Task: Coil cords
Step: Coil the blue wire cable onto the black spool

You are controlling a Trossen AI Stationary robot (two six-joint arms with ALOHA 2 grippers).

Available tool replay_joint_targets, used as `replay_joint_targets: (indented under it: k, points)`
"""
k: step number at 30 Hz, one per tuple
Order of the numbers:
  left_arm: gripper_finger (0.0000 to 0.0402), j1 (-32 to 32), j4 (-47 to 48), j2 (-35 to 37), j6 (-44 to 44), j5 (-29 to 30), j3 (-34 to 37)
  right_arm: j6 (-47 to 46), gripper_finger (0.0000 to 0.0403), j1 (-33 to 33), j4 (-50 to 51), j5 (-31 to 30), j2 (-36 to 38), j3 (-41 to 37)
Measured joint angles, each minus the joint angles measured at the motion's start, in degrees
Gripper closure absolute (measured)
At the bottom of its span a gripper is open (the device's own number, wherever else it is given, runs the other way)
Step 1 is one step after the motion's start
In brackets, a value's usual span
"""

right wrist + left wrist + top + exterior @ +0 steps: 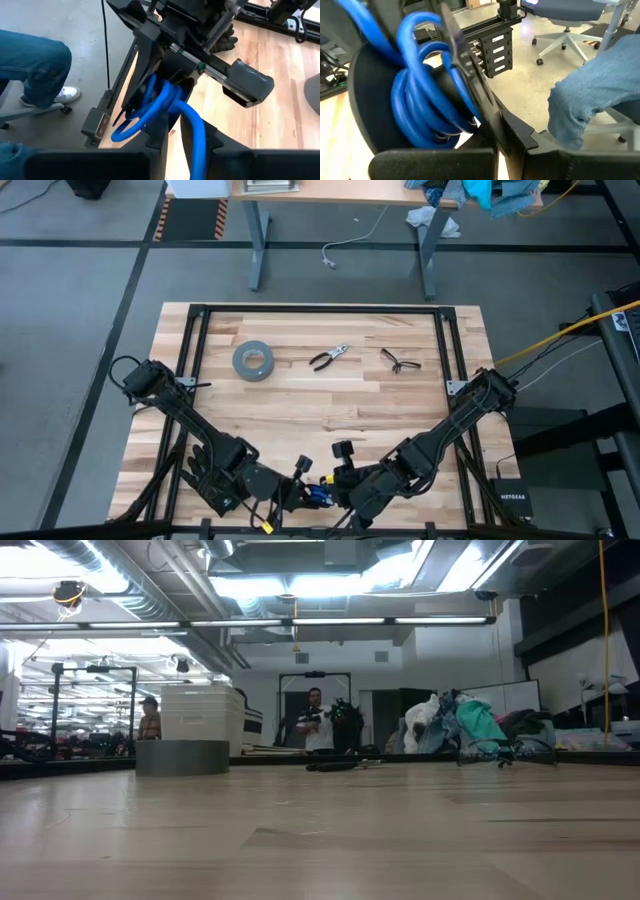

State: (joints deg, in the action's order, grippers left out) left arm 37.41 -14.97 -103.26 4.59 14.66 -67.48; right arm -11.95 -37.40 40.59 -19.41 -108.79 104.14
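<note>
The cords [318, 494] are a small bundle of bright blue loops at the table's near edge, between my two grippers. My left gripper [300, 488] comes from the left and my right gripper [338, 488] from the right, and they meet at the bundle. In the left wrist view several blue loops [420, 100] fill the space between the dark fingers. In the right wrist view blue strands [165, 107] run from my own fingers up to the other gripper. The low view shows neither the grippers nor the cords. My left gripper holds the bundle of blue loops [427, 115] between its two fingers, several strands together, coming level from the table's left. The bundle sits off the table at the near edge. My right gripper is closing on a blue strand [196, 137] that runs back between its two fingers, coming from the table's right. The strand leads up into the loops [150, 100] at the left gripper. The place where it is closing is hidden by my own fingers.
A grey tape roll [253, 361], pliers [328, 357] and glasses [400, 361] lie at the table's far half. A person in blue jeans [600, 95] sits just beyond the near edge, also in the right wrist view [30, 65].
</note>
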Motion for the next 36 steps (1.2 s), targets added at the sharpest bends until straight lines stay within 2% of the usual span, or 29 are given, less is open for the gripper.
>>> replay_joint_targets:
  k: [8,18,24,28,36]
  points:
    - [0.0401,0.1,1.6,0.0,3.2,2.3,0.0,0.9,0.0396,0.4,-0.5,2.7,0.0,0.0]
    - [0.0401,0.1,2.1,0.0,2.8,5.2,0.0,3.0,0.0401,0.4,-0.6,2.4,0.0,0.0]
    - [0.0399,0.0,3.0,0.0,-0.6,6.5,0.0,2.9,0.0401,0.3,1.8,-0.5,-0.1,0.0]
    - [0.0375,0.1,3.0,0.1,-2.2,9.8,0.0,2.4,0.0402,0.3,3.1,-2.3,-0.1,0.0]
    - [0.0281,0.5,4.9,0.1,-4.7,12.8,0.0,0.1,0.0402,0.4,7.1,-4.6,-0.2,-0.1]
